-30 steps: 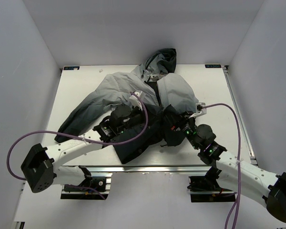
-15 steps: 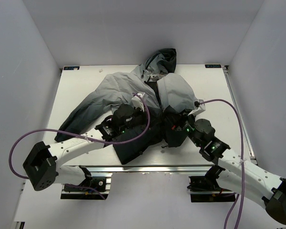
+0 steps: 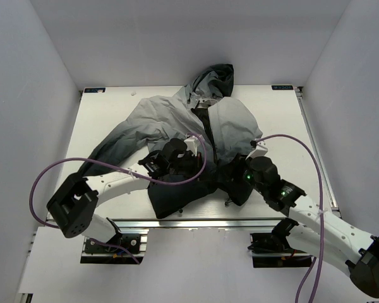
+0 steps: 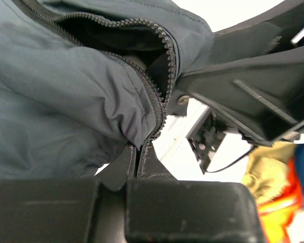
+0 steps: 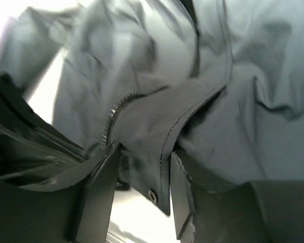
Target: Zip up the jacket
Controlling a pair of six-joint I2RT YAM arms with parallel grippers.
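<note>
The jacket (image 3: 170, 117) lies spread on the table, light grey at the shoulders and black at the hem, hood at the back. My left gripper (image 3: 198, 166) is at the black lower front. In the left wrist view it (image 4: 138, 161) is shut on the jacket's zipper edge (image 4: 159, 109), whose teeth run up from the jaws and part above. My right gripper (image 3: 238, 181) is just to the right at the hem. Its fingers (image 5: 99, 187) stand apart, and a flap corner with a metal snap (image 5: 152, 195) hangs between them. Zipper teeth (image 5: 126, 104) show above.
The white table (image 3: 284, 120) is boxed in by white walls on three sides. A metal rail (image 3: 196, 222) runs along its near edge. Purple cables (image 3: 44, 183) loop off both arms. A jacket sleeve (image 3: 98, 158) reaches toward the left edge.
My right gripper has opened and slid left and nearer along the hem. The left arm has swung right, and the black hem has bunched between the two grippers.
</note>
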